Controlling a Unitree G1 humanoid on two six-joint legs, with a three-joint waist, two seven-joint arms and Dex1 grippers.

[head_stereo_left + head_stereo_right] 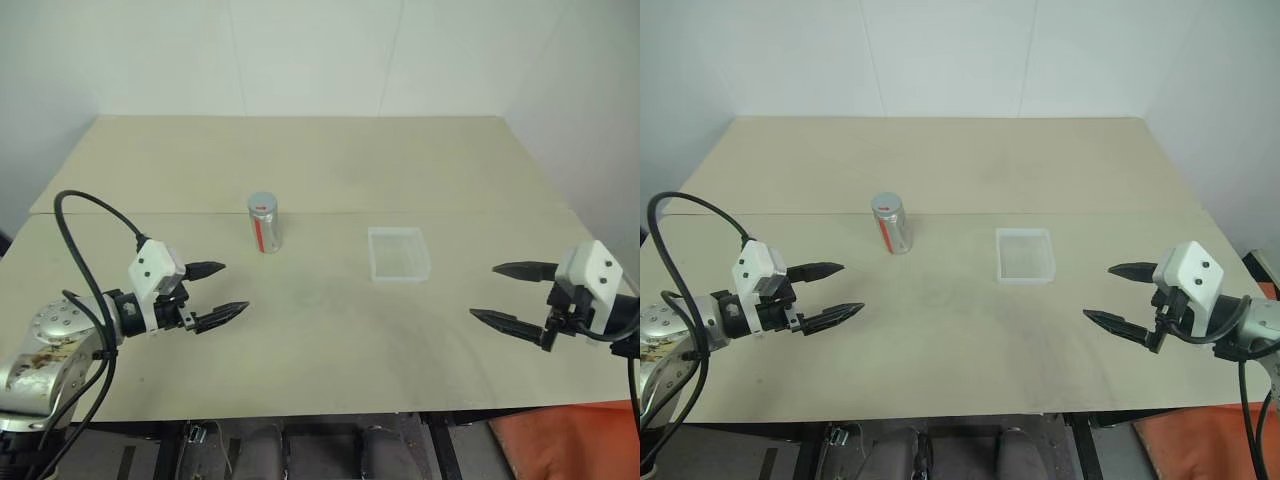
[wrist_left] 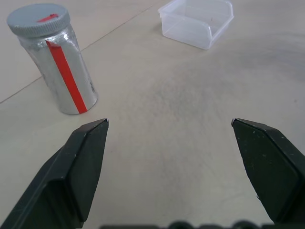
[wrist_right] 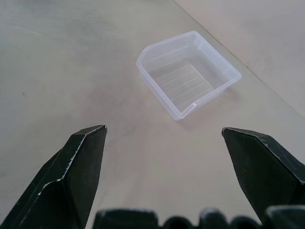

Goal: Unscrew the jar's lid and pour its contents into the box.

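The jar stands upright near the middle of the table, silvery with a red stripe down its side. Its grey lid, marked with a small red patch, sits on top. To the right of the jar lies the box, a shallow clear plastic tray that looks empty. No contents can be made out. My left gripper hovers open at the left front, short of the jar, nothing between its fingers. My right gripper is open at the right front, pointing toward the box, also holding nothing.
The beige table has a seam running across behind the jar. White walls close off the back and sides. An orange object lies below the table's front right corner.
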